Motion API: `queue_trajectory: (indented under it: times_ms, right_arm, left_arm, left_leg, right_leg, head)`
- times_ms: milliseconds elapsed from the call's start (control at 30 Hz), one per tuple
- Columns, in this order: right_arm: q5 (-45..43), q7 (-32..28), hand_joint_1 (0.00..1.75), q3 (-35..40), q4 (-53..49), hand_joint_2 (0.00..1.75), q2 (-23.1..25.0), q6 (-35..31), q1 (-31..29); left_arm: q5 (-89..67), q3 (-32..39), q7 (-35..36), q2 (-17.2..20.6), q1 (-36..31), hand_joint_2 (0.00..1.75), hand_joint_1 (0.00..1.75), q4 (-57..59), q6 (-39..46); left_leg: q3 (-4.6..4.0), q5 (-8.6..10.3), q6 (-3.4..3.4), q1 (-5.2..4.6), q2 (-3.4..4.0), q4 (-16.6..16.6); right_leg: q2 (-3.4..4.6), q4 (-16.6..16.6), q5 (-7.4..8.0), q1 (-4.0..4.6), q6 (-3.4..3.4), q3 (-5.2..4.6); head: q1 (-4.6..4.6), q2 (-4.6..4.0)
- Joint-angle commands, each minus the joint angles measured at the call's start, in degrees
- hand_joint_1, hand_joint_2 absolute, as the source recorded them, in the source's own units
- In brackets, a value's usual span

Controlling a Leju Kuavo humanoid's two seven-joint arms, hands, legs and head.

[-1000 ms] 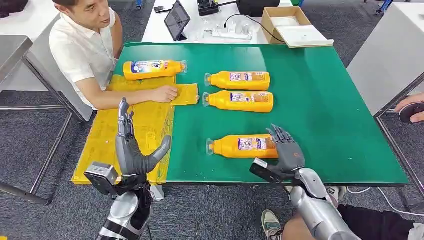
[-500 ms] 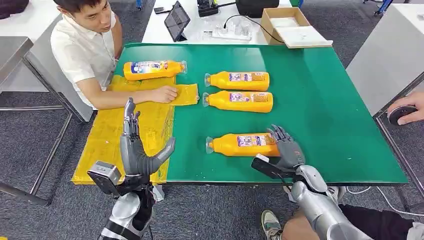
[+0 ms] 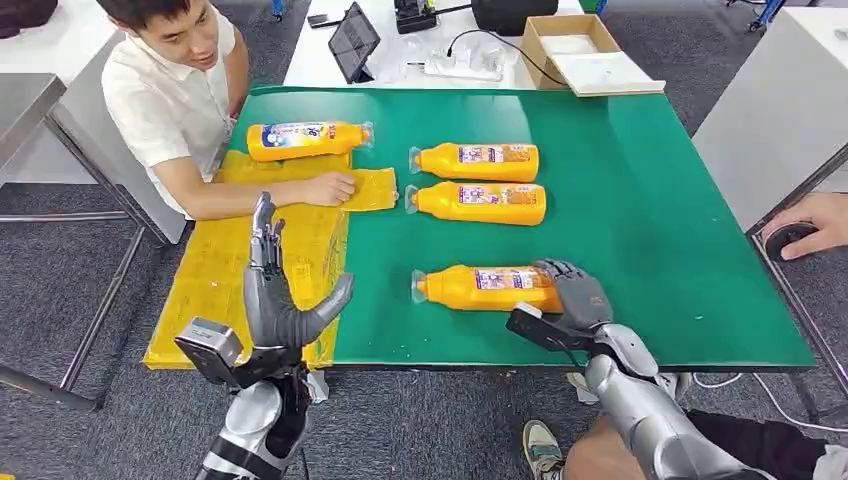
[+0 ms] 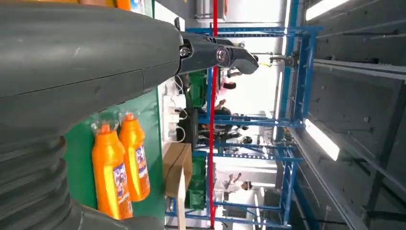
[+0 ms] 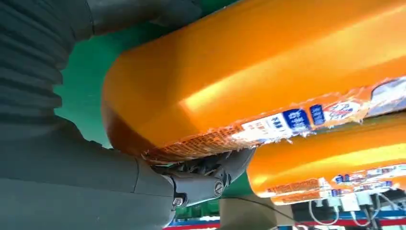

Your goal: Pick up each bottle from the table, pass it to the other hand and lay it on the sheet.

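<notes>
The right hand (image 3: 572, 297) has curled its fingers (image 5: 210, 167) around the base of the nearest orange bottle (image 3: 480, 289), at 5 o'clock on the green surface (image 3: 640, 220), so the lift looks imminent, while the left hand (image 3: 275, 300) stays raised, fingers spread and empty, ready to receive.

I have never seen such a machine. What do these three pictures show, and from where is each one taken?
This is a humanoid robot with two silver arms and finger hands. The wide picture comes from a camera at its head, looking down at a green table. The other two come from cameras at its wrists, so they look turned.

Four orange bottles lie on their sides. One lies at the far end of a yellow sheet, which a seated person presses flat. Two more lie side by side on the table.

The right hand wraps around the base of the nearest bottle; the right wrist view shows this close up. The left hand is raised, open and holding nothing.
</notes>
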Motion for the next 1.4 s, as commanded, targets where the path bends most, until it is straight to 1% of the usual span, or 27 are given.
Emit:
queue_trajectory:
  times_ms: [33,333,400,433,467,500,533,567,600,633,667,700,733,800,833,867,900,933,1000,1067,1100,1167,1200,1300,1333,1367,1400]
  right_arm:
    - [-0.20,0.64,1.75,1.23,6.16,1.75,0.75,2.55,0.37]
    - [-0.74,0.11,1.75,0.86,5.53,1.75,0.82,2.01,1.00]
    - [-1.31,-0.76,1.75,0.38,4.86,1.75,1.02,0.90,1.49]
    - [-6.76,-6.45,1.75,-3.87,-0.05,1.75,2.72,-3.35,4.39]
    - [-20.09,-13.02,1.75,-8.62,-31.83,1.75,10.09,-7.81,22.08]
    - [-20.09,-13.02,1.75,-8.62,-31.83,1.75,10.09,-7.81,22.08]
    - [-20.08,-12.86,1.75,-8.43,-32.17,1.75,10.07,-7.91,22.39]
    - [-20.08,-12.86,1.75,-8.43,-32.17,1.75,10.07,-7.91,22.39]
    - [-20.08,-12.87,1.75,-8.47,-32.17,1.75,9.93,-7.89,22.38]
    - [-23.75,-15.99,1.75,-9.75,-34.42,1.75,11.17,-8.67,23.29]
    - [-26.41,-17.46,1.75,-9.93,-38.72,1.75,12.73,-8.76,25.39]
    - [-27.00,-17.55,1.75,-9.57,-41.01,1.75,13.45,-9.01,26.60]
    - [-27.92,-18.64,1.75,-8.35,-45.19,1.75,14.65,-10.52,28.17]
    - [-27.87,-17.72,1.75,-7.09,-47.34,1.75,15.20,-11.54,28.95]
    - [-27.87,-17.72,1.75,-7.09,-47.34,1.75,15.20,-11.54,28.95]
    - [-27.87,-17.72,1.75,-7.09,-47.34,1.75,15.20,-11.54,28.95]
    - [-27.94,-17.54,1.75,-6.86,-47.11,1.75,14.92,-11.60,28.74]
    - [-28.58,-18.00,1.75,-7.05,-46.91,1.75,14.94,-11.83,28.63]
    - [-29.97,-19.25,1.75,-6.17,-47.26,1.75,15.84,-12.59,28.89]
    - [-30.57,-18.99,1.75,-4.30,-45.75,1.75,16.62,-11.97,28.37]
    - [-30.74,-18.87,1.75,-3.01,-43.46,1.75,16.65,-11.69,27.47]
    - [-31.61,-18.80,1.75,-1.04,-37.77,1.75,17.19,-9.97,25.15]
    - [-32.46,-20.08,1.75,-0.31,-35.18,1.75,17.80,-9.35,24.15]
    - [-33.05,-20.98,1.75,3.55,-27.80,1.75,19.60,-7.90,21.09]
    - [-33.40,-20.98,1.75,5.37,-24.08,1.75,20.20,-6.66,19.50]
    - [-33.61,-20.98,1.75,6.39,-23.05,1.75,20.42,-6.07,18.86]
    - [-34.03,-20.98,1.75,7.08,-21.83,1.75,20.60,-6.23,18.12]
  left_arm:
    - [0.22,-1.17,0.41,1.37,-0.94,1.75,0.00,1.50,0.07]
    - [0.58,-0.83,0.29,1.42,-0.09,1.75,0.00,0.54,0.05]
    - [0.93,-0.46,0.06,1.34,0.36,1.75,0.00,-0.03,0.13]
    - [2.14,1.07,-0.92,0.97,2.27,1.75,0.00,-2.47,1.13]
    - [1.72,1.31,-1.82,2.17,7.52,1.75,0.00,-5.23,3.83]
    - [1.72,1.31,-1.82,2.17,7.52,1.75,0.00,-5.23,3.83]
    - [1.79,1.33,-2.04,2.17,7.54,1.75,0.00,-5.04,3.76]
    - [1.79,1.33,-2.04,2.17,7.54,1.75,0.00,-5.04,3.76]
    - [1.79,1.32,-2.05,2.15,7.52,1.75,0.00,-4.99,3.76]
    - [1.83,1.19,-1.44,2.34,7.59,1.75,0.00,-4.59,3.58]
    - [1.93,0.69,0.00,2.83,8.16,1.75,0.00,-4.31,2.74]
    - [2.36,0.33,1.43,3.08,8.41,1.75,0.00,-3.95,1.69]
    - [3.68,-0.67,3.79,3.50,8.29,1.75,0.00,-3.21,-1.33]
    - [3.90,-1.07,4.43,3.14,8.21,1.75,0.00,-2.46,-1.75]
    - [3.90,-1.07,4.43,3.14,8.21,1.75,0.00,-2.46,-1.75]
    - [3.90,-1.07,4.43,3.14,8.21,1.75,0.00,-2.46,-1.75]
    - [3.93,-1.11,4.43,3.06,8.02,1.75,0.00,-2.33,-1.71]
    - [4.07,-1.42,5.03,3.30,7.89,1.75,0.00,-2.27,-2.29]
    - [3.49,-2.30,5.80,3.67,7.79,1.75,0.00,-1.72,-3.05]
    - [2.94,-3.36,6.63,4.17,7.62,1.75,0.00,-0.67,-4.64]
    - [4.97,-3.93,8.06,4.63,7.46,1.75,0.00,-0.02,-8.40]
    - [5.96,-4.42,8.67,5.25,6.90,1.75,0.00,1.54,-11.93]
    - [6.49,-4.80,9.07,5.60,6.37,1.75,0.00,2.46,-14.00]
    - [7.27,-4.84,9.05,5.46,5.28,1.75,0.00,4.38,-17.35]
    - [7.83,-5.09,8.53,5.45,4.65,1.75,0.00,4.91,-19.11]
    - [8.13,-5.37,8.40,5.50,4.22,1.75,0.00,5.12,-20.14]
    - [8.49,-5.83,8.54,5.62,3.56,1.75,0.00,5.68,-21.48]
  left_leg:
    - [0.24,-0.05,-0.11,0.07,0.00,-0.09]
    - [0.20,-0.04,-0.08,0.06,0.00,-0.08]
    - [0.24,-0.05,-0.11,0.08,0.00,-0.10]
    - [0.27,-0.06,-0.12,0.09,0.02,-0.10]
    - [0.28,-0.06,-0.09,0.09,0.04,-0.09]
    - [0.32,-0.07,-0.11,0.11,0.05,-0.12]
    - [0.18,-0.09,-0.11,0.07,0.09,-0.08]
    - [0.00,-0.09,-0.11,0.07,0.00,-0.08]
    - [0.11,-0.17,-0.18,0.11,0.06,-0.09]
    - [-0.02,-0.16,-0.18,0.12,-0.07,-0.07]
    - [-0.05,-0.17,-0.20,0.18,-0.04,-0.04]
    - [0.00,-0.20,-0.22,0.18,-0.03,-0.05]
    - [-0.07,-0.17,-0.21,0.17,-0.08,-0.06]
    - [-0.08,-0.19,-0.21,0.17,-0.09,-0.04]
    - [0.05,-0.29,-0.25,0.18,0.03,-0.02]
    - [-0.19,-0.14,-0.17,0.17,-0.06,-0.05]
    - [-0.05,-0.21,-0.22,0.17,0.01,-0.06]
    - [-0.13,-0.15,-0.20,0.14,-0.06,-0.07]
    - [-0.08,-0.15,-0.22,0.14,-0.08,-0.08]
    - [-0.14,-0.13,-0.18,0.14,-0.15,-0.07]
    - [-0.01,-0.19,-0.22,0.16,-0.04,-0.08]
    - [-0.08,-0.15,-0.19,0.16,0.06,-0.10]
    - [0.05,-0.17,-0.23,0.16,0.14,-0.15]
    - [0.09,-0.16,-0.24,0.20,0.22,-0.17]
    - [-0.02,-0.14,-0.20,0.21,0.14,-0.12]
    - [0.12,-0.18,-0.25,0.24,0.27,-0.15]
    - [0.06,-0.15,-0.24,0.22,0.25,-0.15]
  right_leg:
    - [-0.09,-0.11,-0.06,0.09,-0.12,0.27]
    - [-0.08,-0.10,-0.05,0.08,-0.10,0.22]
    - [-0.09,-0.12,-0.06,0.09,-0.12,0.27]
    - [-0.08,-0.13,-0.06,0.11,-0.14,0.30]
    - [-0.04,-0.14,-0.05,0.10,-0.11,0.31]
    - [-0.03,-0.16,-0.06,0.12,-0.13,0.35]
    - [0.08,-0.07,-0.06,0.08,-0.12,0.20]
    - [0.01,-0.01,-0.11,0.08,-0.13,0.04]
    - [0.04,0.01,-0.20,0.13,-0.20,0.12]
    - [-0.03,0.02,-0.20,0.13,-0.19,0.03]
    - [-0.01,0.01,-0.19,0.18,-0.20,-0.02]
    - [-0.01,0.02,-0.22,0.17,-0.22,0.02]
    - [-0.05,0.02,-0.22,0.16,-0.22,-0.03]
    - [-0.09,0.05,-0.25,0.15,-0.23,-0.04]
    - [-0.01,0.08,-0.32,0.18,-0.29,0.06]
    - [-0.06,0.02,-0.18,0.14,-0.20,-0.13]
    - [-0.03,0.05,-0.25,0.15,-0.25,-0.04]
    - [-0.09,0.00,-0.19,0.14,-0.21,-0.12]
    - [-0.16,-0.01,-0.22,0.14,-0.24,-0.07]
    - [-0.14,-0.01,-0.19,0.13,-0.20,-0.13]
    - [-0.07,-0.01,-0.23,0.16,-0.25,-0.02]
    - [0.03,-0.04,-0.15,0.15,-0.21,-0.09]
    - [0.06,-0.07,-0.17,0.16,-0.25,0.00]
    - [0.11,-0.12,-0.13,0.20,-0.26,0.05]
    - [0.06,-0.08,-0.12,0.20,-0.23,-0.04]
    - [0.15,-0.12,-0.12,0.24,-0.29,0.07]
    - [0.13,-0.09,-0.11,0.21,-0.26,0.00]
  head:
    - [0.00,0.00]
    - [0.00,0.00]
    - [0.00,0.00]
    - [0.00,0.00]
    - [0.00,0.00]
    - [0.00,0.00]
    - [0.00,0.00]
    - [0.00,0.00]
    - [0.00,0.00]
    - [-0.02,0.00]
    - [-0.02,0.00]
    - [-0.04,0.00]
    - [0.00,0.00]
    - [0.02,0.00]
    - [0.04,0.00]
    - [0.00,0.00]
    - [-0.02,0.00]
    - [0.00,0.00]
    - [-0.02,0.00]
    - [0.00,0.00]
    - [0.02,0.00]
    - [0.00,0.00]
    - [-0.02,0.00]
    - [0.02,0.00]
    - [0.00,0.00]
    - [0.00,0.00]
    - [0.00,0.00]
